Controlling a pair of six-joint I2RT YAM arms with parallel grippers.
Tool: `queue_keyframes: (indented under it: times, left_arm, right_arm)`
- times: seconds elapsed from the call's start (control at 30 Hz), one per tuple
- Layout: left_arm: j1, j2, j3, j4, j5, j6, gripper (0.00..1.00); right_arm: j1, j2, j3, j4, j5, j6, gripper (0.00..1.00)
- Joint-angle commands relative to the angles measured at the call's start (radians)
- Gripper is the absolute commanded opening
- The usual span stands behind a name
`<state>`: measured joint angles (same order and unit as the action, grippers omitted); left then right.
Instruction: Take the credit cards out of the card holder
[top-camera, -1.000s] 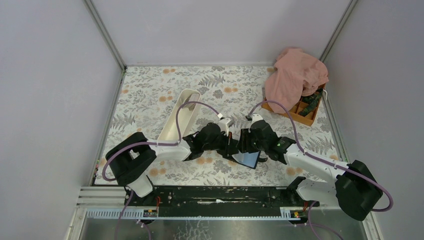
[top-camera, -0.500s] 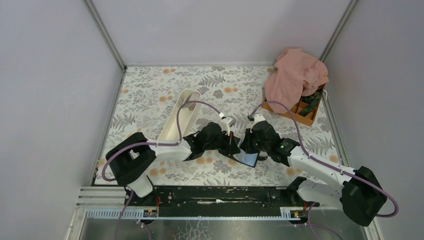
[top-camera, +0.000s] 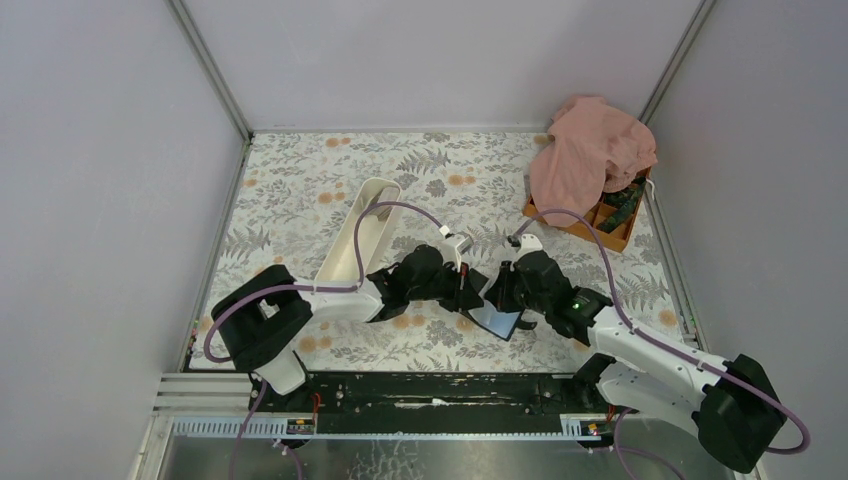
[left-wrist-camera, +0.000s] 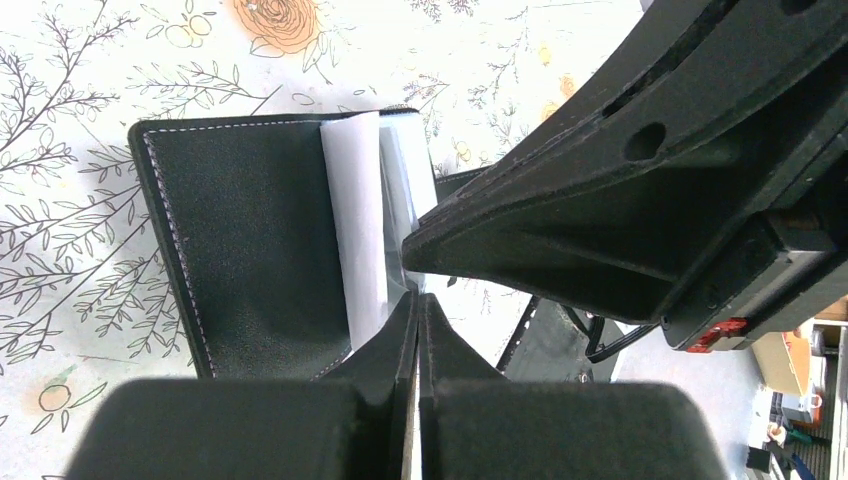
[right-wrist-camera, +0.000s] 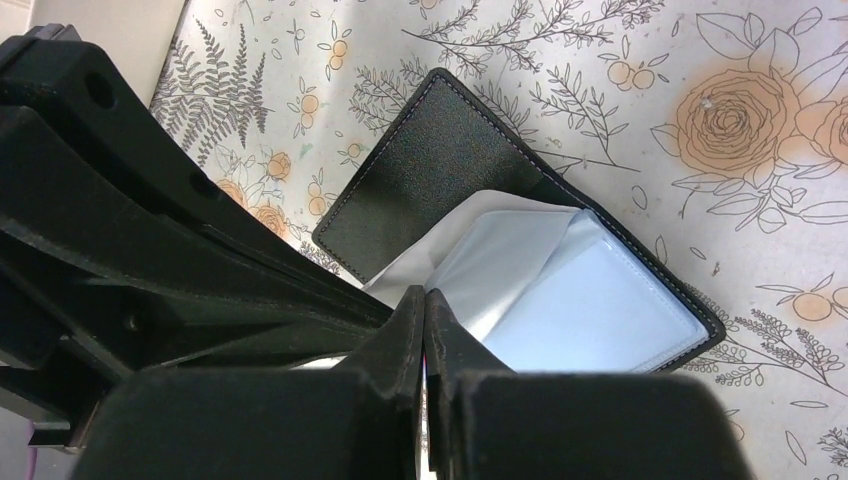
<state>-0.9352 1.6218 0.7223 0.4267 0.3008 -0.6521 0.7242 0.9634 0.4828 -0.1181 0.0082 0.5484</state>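
The card holder (top-camera: 497, 320) sits at the table's near middle, open and tilted, its glossy bluish inner face up. In the left wrist view its black flap (left-wrist-camera: 250, 250) faces the camera beside pale plastic sleeves (left-wrist-camera: 355, 230). My left gripper (left-wrist-camera: 418, 297) is shut, and its tips pinch the lower edge of a sleeve. My right gripper (right-wrist-camera: 425, 293) is also shut, with its tips on the edge of a greyish sleeve (right-wrist-camera: 470, 240) next to the bluish pocket (right-wrist-camera: 600, 305). From above, the left gripper (top-camera: 463, 287) and right gripper (top-camera: 497, 292) meet tip to tip over the holder. No credit cards show plainly.
A long white tray (top-camera: 358, 240) lies to the left, behind the left arm. At the back right stands an orange compartment box (top-camera: 600, 225), partly under a pink cloth (top-camera: 590, 155). Grey walls close in three sides of the floral tablecloth.
My right gripper has gone from open to shut at the sleeve edge, and its arm has swung rightward. The holder has turned slightly. The left gripper has stayed shut in place.
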Motion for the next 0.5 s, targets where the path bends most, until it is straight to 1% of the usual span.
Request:
queue_keyframes:
  times: [0.0,0.03,0.13,0.2,0.33,0.47]
  left_arm:
    - [0.008,-0.002,-0.018,0.052,-0.003,0.002,0.0]
    - [0.007,-0.006,-0.018,0.052,-0.003,0.003,0.0]
    - [0.01,-0.019,-0.021,0.051,-0.013,0.003,0.12]
    - [0.01,-0.025,-0.026,0.05,-0.021,0.005,0.17]
    - [0.01,-0.028,-0.033,0.049,-0.021,0.007,0.2]
    - [0.011,-0.029,-0.043,0.062,-0.019,0.004,0.21]
  right_arm:
    - [0.001,-0.012,-0.027,-0.042,0.065,0.009,0.0]
    - [0.0,-0.01,-0.026,-0.043,0.061,0.011,0.0]
    - [0.001,-0.011,-0.032,-0.034,0.05,0.012,0.0]
    - [0.001,-0.01,-0.035,-0.03,0.051,0.013,0.0]
    - [0.001,-0.003,-0.042,-0.02,0.041,0.013,0.0]
    - [0.0,-0.012,-0.058,0.003,0.017,0.0,0.0]
